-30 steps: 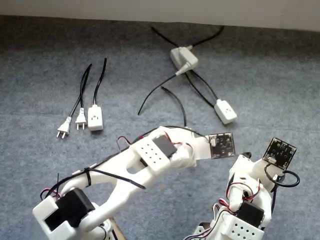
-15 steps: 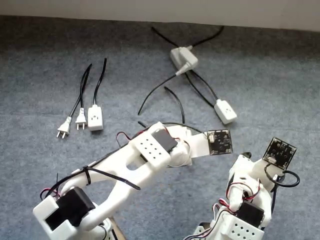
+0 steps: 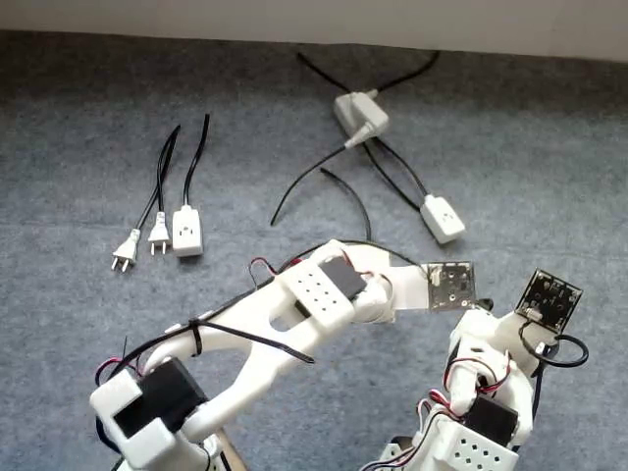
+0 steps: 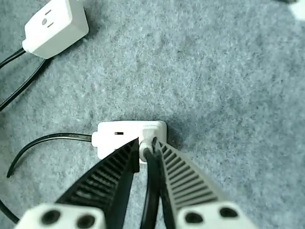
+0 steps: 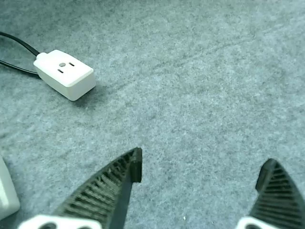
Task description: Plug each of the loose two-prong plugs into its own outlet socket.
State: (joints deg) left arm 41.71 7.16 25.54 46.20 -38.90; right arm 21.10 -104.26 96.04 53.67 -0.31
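Note:
My left gripper (image 4: pixel 145 149) is shut on a white plug (image 4: pixel 144 145) whose black cord runs down between the fingers. The plug rests on a white outlet socket (image 4: pixel 119 136) lying on the carpet; its prongs are hidden. In the high view the left arm (image 3: pixel 324 289) covers that spot. A second, empty socket (image 4: pixel 52 24) (image 3: pixel 443 218) (image 5: pixel 64 74) lies just beyond. My right gripper (image 5: pixel 200 174) hangs open above bare carpet. Two loose plugs (image 3: pixel 124 251) (image 3: pixel 157 234) lie at the left beside a third socket (image 3: pixel 187 229). A far socket (image 3: pixel 355 110) has a plug in it.
Black cords (image 3: pixel 339 186) cross the grey carpet (image 3: pixel 530 147) between the far socket and the arms. A white block corner (image 5: pixel 7 195) shows at the edge of the right wrist view. The right arm (image 3: pixel 486 392) stands at the lower right.
The left arm has swung a little to the right, and the black cord beside it has shifted with it. The right arm has not moved.

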